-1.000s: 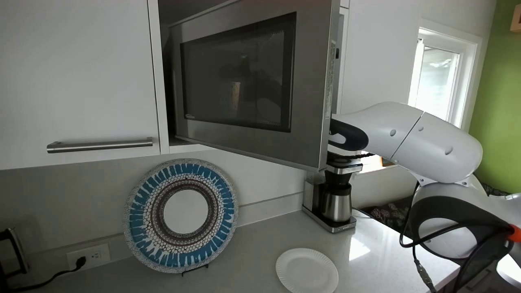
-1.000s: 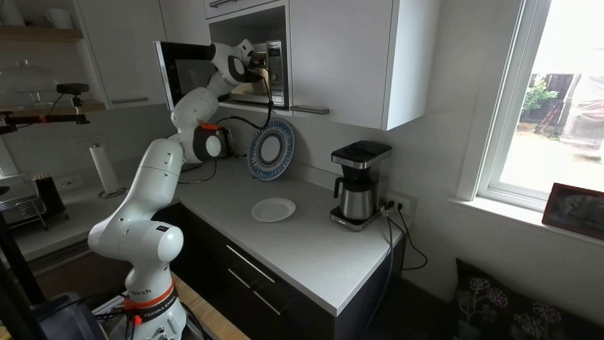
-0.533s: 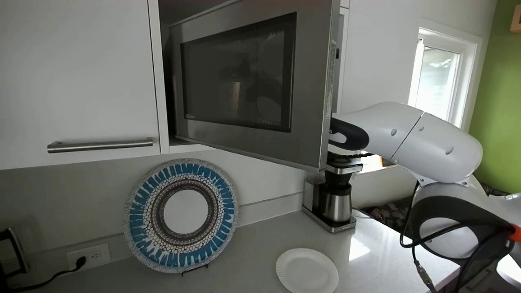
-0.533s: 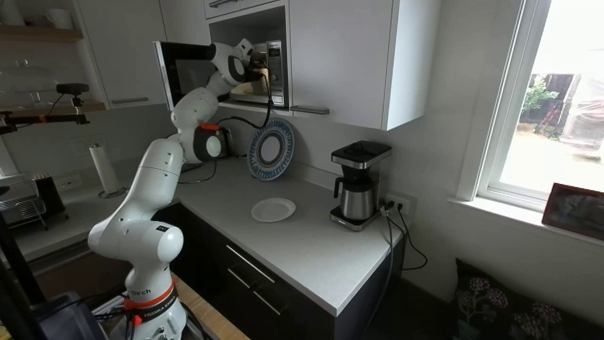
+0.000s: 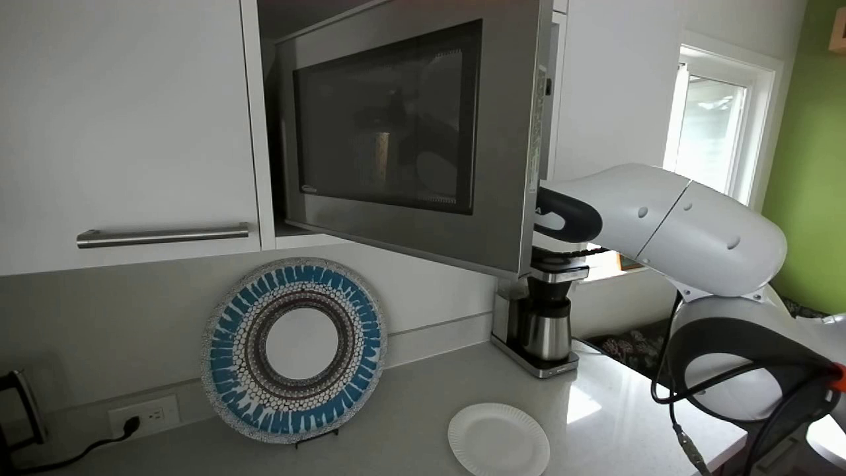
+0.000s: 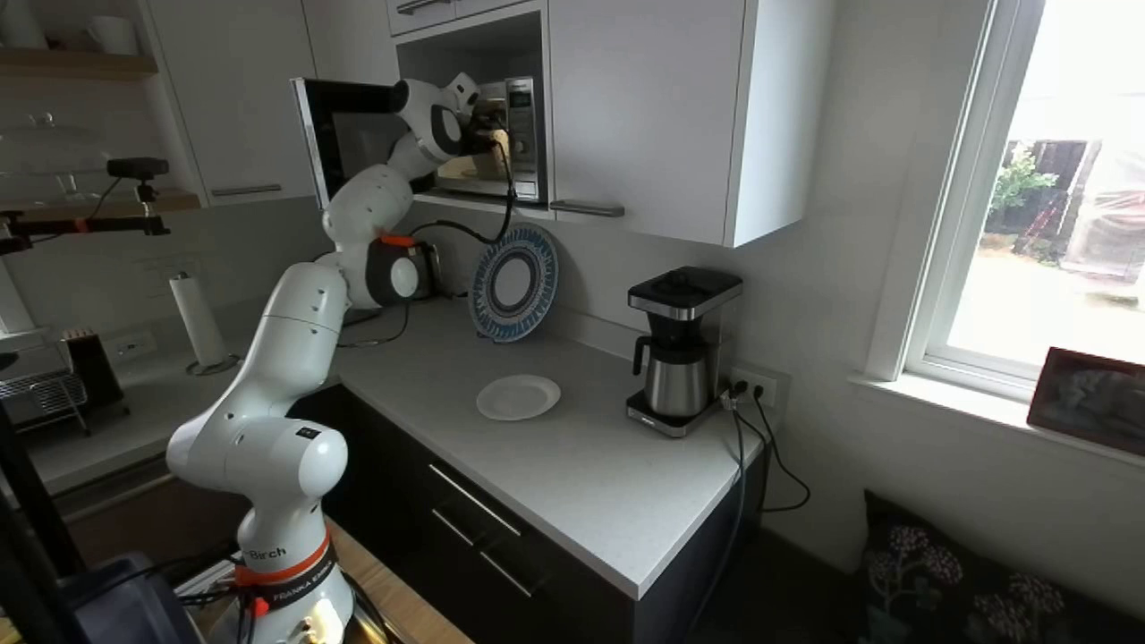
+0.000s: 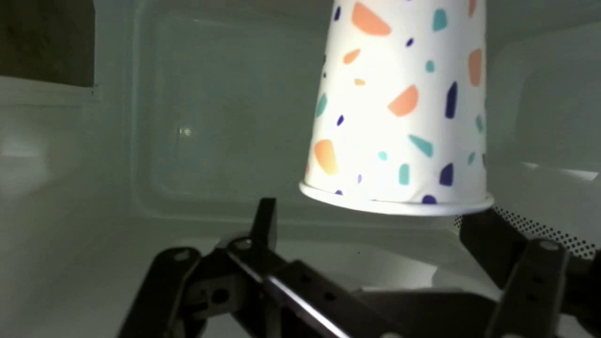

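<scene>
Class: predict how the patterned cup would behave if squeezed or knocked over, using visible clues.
The patterned cup looks like thin paper, so it is probably light. Its rolled rim may be firmer than its wall, which could dent when squeezed. Being round and tapered, it would likely roll in a curve on its side.

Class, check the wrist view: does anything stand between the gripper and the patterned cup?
Nothing visible does: the gripper stands open by the patterned cup inside the microwave. The cup's rim partly hides one finger, so contact there is unclear.
</scene>
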Controlling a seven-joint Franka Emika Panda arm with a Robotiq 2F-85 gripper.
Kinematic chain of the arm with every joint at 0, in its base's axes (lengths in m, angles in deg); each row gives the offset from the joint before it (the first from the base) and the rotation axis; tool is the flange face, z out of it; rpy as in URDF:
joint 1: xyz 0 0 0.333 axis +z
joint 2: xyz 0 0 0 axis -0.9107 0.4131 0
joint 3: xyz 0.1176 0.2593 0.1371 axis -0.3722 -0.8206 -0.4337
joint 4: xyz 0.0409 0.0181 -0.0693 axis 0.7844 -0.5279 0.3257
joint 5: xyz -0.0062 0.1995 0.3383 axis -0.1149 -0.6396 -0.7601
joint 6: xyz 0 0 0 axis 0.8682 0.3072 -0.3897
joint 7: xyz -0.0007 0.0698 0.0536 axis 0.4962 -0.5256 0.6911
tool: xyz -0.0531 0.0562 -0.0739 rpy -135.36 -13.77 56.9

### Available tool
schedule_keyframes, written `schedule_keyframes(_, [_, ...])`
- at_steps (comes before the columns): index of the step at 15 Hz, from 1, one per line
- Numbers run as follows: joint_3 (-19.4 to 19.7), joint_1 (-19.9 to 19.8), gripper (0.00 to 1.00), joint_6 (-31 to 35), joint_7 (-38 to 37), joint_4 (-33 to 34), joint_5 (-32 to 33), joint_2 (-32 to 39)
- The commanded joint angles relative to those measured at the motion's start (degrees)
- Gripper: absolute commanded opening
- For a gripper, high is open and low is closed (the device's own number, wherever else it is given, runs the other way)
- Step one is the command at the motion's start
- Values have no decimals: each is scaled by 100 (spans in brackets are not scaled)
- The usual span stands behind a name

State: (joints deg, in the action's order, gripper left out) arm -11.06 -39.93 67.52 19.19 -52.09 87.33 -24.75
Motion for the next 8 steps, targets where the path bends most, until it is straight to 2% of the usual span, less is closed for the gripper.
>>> schedule_keyframes(1, [248,118,100,-391,-778,10,59,-269])
schedule_keyframes(8, [643,428,100,-1081,-2025,5,468,-399])
